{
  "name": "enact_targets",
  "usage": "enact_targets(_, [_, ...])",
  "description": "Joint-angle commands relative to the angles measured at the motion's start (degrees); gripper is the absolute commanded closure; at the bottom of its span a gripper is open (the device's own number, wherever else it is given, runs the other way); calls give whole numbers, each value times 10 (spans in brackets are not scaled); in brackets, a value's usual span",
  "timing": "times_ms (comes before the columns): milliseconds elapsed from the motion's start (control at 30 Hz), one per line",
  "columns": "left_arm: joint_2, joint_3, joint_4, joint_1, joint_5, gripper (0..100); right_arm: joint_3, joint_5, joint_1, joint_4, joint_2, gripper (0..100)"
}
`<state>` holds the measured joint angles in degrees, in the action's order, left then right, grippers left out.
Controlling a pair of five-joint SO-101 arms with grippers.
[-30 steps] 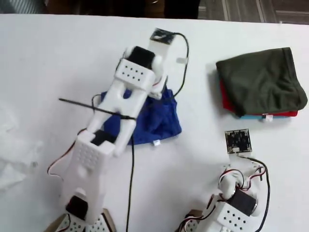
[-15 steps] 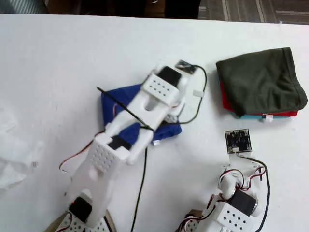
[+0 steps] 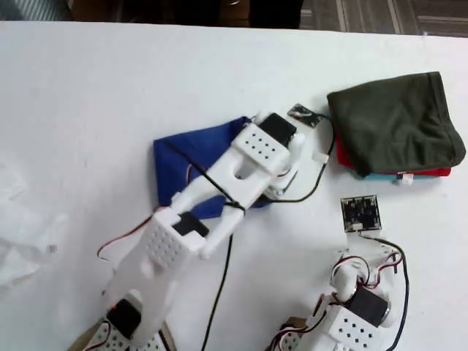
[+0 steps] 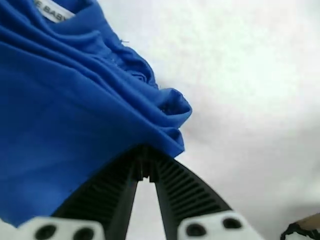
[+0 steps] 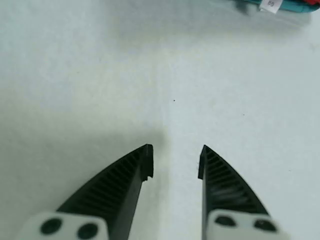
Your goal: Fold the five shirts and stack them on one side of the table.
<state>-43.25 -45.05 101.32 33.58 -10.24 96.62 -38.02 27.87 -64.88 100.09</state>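
A folded blue shirt (image 3: pixel 183 157) lies mid-table, partly under my left arm. My left gripper (image 4: pixel 146 162) is shut on a bunched edge of the blue shirt (image 4: pixel 65 100). At the right side sits a stack of folded shirts: an olive one (image 3: pixel 395 121) on top, red (image 3: pixel 344 150) beneath it, a teal edge (image 3: pixel 376 178) at the bottom. My right gripper (image 5: pixel 175 160) hangs open over bare table near the front right, with the stack's teal edge (image 5: pixel 280 6) beyond it.
A crumpled white shirt (image 3: pixel 22 234) lies at the left edge of the white table (image 3: pixel 110 80). The right arm's base (image 3: pixel 351 307) sits at the front right. Black cables trail from the left arm across the table's middle.
My left arm has swung to the right, with the blue shirt still mid-table. The right arm has not moved.
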Motion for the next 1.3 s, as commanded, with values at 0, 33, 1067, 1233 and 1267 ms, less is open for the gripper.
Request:
enact_targets(0, [78, -29, 4, -33, 2, 974, 4, 3, 0, 11, 15, 840])
enact_targets(33, [88, -35, 2, -47, 2, 974, 4, 3, 0, 11, 15, 840])
enact_targets(1067, [-282, -411, -198, -120, 28, 880, 4, 4, 0, 11, 15, 840])
enact_targets(1233, [-283, -468, -152, -112, 28, 847, 4, 3, 0, 11, 15, 840])
enact_targets(1267, [-280, -482, -136, -113, 29, 847, 4, 3, 0, 11, 15, 840])
